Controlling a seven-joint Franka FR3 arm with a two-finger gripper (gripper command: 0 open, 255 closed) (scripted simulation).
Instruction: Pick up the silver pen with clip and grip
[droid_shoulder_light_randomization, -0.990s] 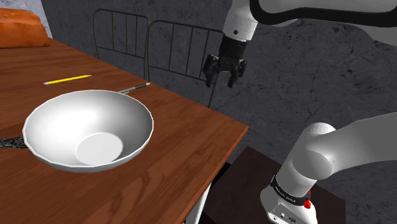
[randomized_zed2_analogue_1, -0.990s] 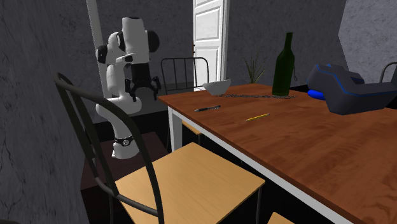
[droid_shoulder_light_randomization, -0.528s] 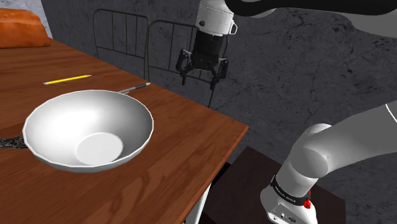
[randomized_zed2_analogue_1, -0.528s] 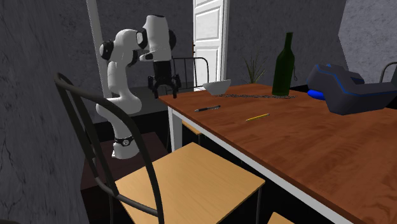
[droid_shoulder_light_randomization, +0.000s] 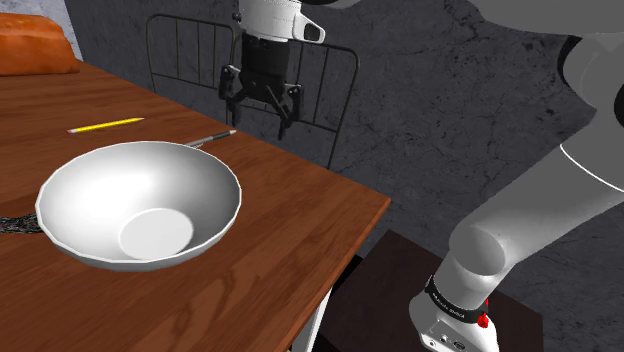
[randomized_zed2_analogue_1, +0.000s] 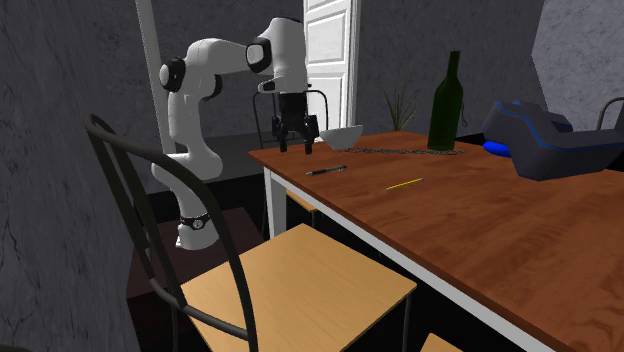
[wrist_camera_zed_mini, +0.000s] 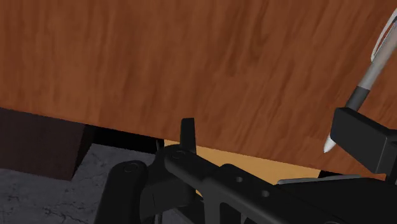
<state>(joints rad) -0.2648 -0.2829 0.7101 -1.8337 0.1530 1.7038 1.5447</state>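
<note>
The silver pen (droid_shoulder_light_randomization: 211, 138) with a dark grip lies on the brown wooden table (droid_shoulder_light_randomization: 300, 220), near its far edge and just behind the white bowl (droid_shoulder_light_randomization: 140, 200). My black gripper (droid_shoulder_light_randomization: 254, 112) hangs open above that edge, a little to the right of the pen in the shoulder view. In the second exterior view the gripper (randomized_zed2_analogue_1: 296, 141) hovers over the table's corner, beyond the pen (randomized_zed2_analogue_1: 326, 170). From the wrist, the pen (wrist_camera_zed_mini: 374, 60) lies beside one finger (wrist_camera_zed_mini: 362, 135), outside the gap between the fingers, and nothing is between them.
A yellow pencil (droid_shoulder_light_randomization: 105, 125) lies left of the pen. A dark green bottle (randomized_zed2_analogue_1: 445, 105) and a blue-grey object (randomized_zed2_analogue_1: 530, 140) stand farther along the table. Wire-backed chairs (droid_shoulder_light_randomization: 195, 55) stand by the far edge, and another chair (randomized_zed2_analogue_1: 290, 285) stands at the near side.
The arm has swung towards the shoulder view's left, carrying the gripper from beside the table's corner to above its far edge near the pen. The fingers have stayed open.
</note>
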